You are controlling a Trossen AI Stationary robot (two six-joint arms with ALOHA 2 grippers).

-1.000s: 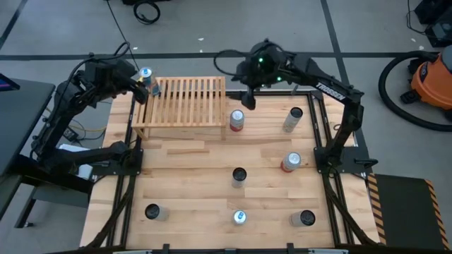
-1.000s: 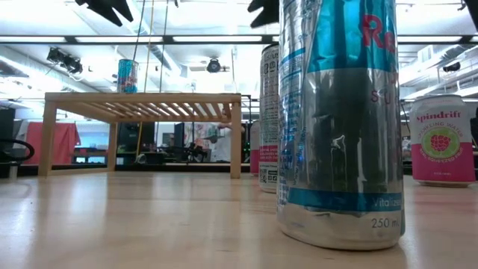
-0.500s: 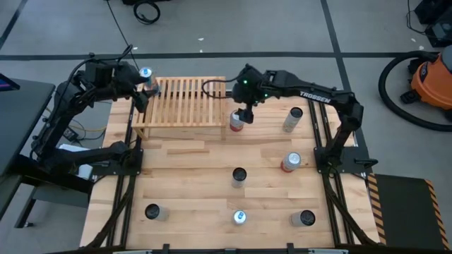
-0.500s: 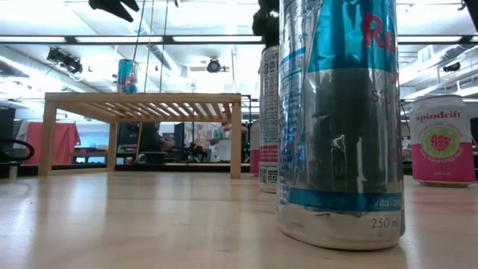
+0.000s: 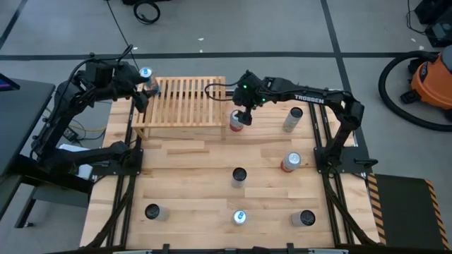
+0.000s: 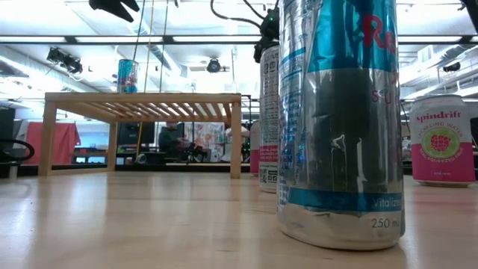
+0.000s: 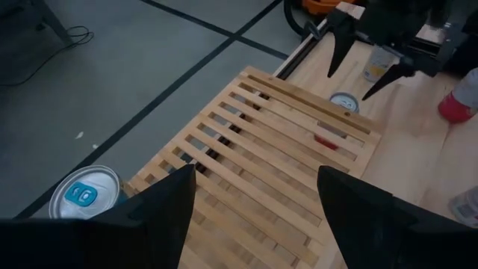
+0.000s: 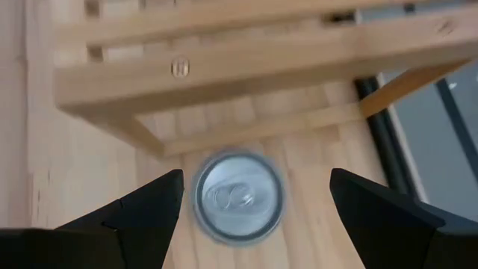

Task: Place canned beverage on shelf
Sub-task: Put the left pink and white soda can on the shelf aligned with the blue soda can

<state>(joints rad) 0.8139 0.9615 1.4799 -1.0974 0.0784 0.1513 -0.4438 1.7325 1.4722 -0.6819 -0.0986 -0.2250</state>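
One can [image 5: 146, 73] already stands on the shelf [image 5: 185, 103], upper left of the high view, at the rack's far-left corner; blue tab top. Left gripper [image 5: 143, 90] hangs right beside it, fingers [image 7: 160, 217] spread w/ nothing between them in the left wrist view, so released; prob parked there to stay clear of the can.

Shelf holds that single can only, rest of the slats bare. Low view agrees: lone can on the left end of the rack top.

Just right of the shelf, upper centre of the high view, red-and-white can [image 5: 237, 121] stands upright on the table [image 5: 191, 176], next to the rack's right leg. Right gripper [image 5: 244, 111] sits directly above it, jaws wide, straddling the silver lid [image 8: 239, 196] in the right wrist view, not clenched on it yet. Looks like a top-down approach lined up for the pick; centred over the can so fingers drop either side.

Further right and lower frame: six more cans scattered on the table, all upright, well apart.
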